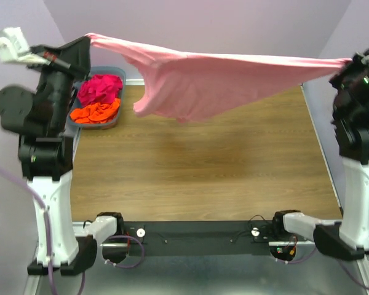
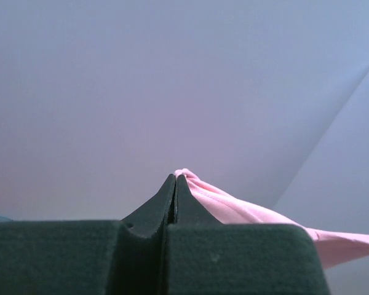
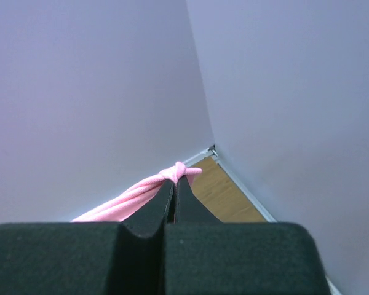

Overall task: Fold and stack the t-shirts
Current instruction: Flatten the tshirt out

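The soft light pink cloth t-shirt [image 1: 197, 83] is hanging stretched above the table, the left gripper [image 2: 174, 179] and right gripper [image 3: 174, 182] each clamping tight on one bunched end.

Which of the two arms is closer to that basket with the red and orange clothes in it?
Left. The left gripper holds one end of the pink shirt in the air near the basket; the right gripper holds the other end across the table.
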Available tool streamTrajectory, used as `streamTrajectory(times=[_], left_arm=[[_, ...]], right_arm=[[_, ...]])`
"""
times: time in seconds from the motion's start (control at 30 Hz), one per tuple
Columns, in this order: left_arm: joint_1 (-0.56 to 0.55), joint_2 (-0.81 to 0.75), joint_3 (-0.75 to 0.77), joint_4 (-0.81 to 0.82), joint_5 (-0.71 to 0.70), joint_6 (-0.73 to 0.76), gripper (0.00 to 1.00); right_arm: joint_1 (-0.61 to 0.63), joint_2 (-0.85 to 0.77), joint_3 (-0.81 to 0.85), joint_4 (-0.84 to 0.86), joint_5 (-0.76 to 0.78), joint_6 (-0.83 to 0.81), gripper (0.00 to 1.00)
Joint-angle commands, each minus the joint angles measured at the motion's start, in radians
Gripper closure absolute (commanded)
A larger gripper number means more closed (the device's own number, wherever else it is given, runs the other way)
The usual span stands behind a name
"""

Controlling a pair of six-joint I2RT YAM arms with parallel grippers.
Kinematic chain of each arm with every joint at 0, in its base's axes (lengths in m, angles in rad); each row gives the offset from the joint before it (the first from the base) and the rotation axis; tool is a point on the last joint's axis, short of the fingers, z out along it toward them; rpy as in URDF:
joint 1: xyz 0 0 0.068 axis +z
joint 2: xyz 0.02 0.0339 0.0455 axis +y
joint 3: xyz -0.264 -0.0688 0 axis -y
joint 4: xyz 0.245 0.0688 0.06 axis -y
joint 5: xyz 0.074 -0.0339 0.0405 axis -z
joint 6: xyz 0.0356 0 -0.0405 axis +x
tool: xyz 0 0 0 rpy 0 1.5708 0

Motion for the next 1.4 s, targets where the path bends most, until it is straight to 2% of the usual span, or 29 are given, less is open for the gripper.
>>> streamTrajectory(times=[0.0,0.1,0.3,0.4,0.57,0.63,0.67,0.77,0.83,1.0,1.13,1.37], left_arm=[[0.009,-0.151,0.007,-0.063,-0.186,0.108,1.00],[0.004,-0.244,0.009,-0.131,-0.307,0.154,1.00],[-0.016,-0.321,-0.065,-0.156,-0.359,0.196,1.00],[-0.016,-0.270,-0.111,-0.139,-0.323,0.198,1.00],[-0.016,-0.133,-0.219,-0.117,-0.228,0.195,1.00],[-0.016,-0.053,-0.307,-0.081,-0.203,0.191,1.00],[-0.018,-0.023,-0.363,-0.026,-0.198,0.187,1.00],[-0.022,0.143,-0.402,0.047,-0.171,0.187,1.00],[-0.031,0.283,-0.405,0.083,-0.163,0.188,1.00],[-0.034,0.626,-0.291,0.108,-0.119,0.162,1.00],[-0.034,0.795,-0.189,0.120,-0.088,0.142,1.00],[-0.034,1.010,0.023,0.090,-0.053,0.145,1.00]], right_arm=[[-0.003,-0.188,-0.075,0.002,-0.032,-0.095,0.99],[0.025,-0.314,-0.133,0.004,-0.052,-0.112,0.99],[0.052,-0.415,-0.225,0.002,-0.057,-0.141,0.99],[0.062,-0.400,-0.257,0.001,-0.064,-0.152,0.99],[0.062,-0.322,-0.427,0.004,-0.034,-0.155,0.99],[0.062,-0.286,-0.487,0.018,-0.006,-0.155,0.99],[0.062,-0.230,-0.547,0.025,0.006,-0.154,0.99],[0.062,-0.096,-0.640,0.096,0.040,-0.138,0.99],[0.060,-0.027,-0.702,0.216,0.044,-0.140,0.99],[0.042,0.254,-0.785,0.435,0.015,-0.155,0.99],[0.008,0.456,-0.731,0.528,-0.053,-0.157,0.99],[-0.029,0.692,-0.544,0.539,-0.139,-0.206,0.99]])
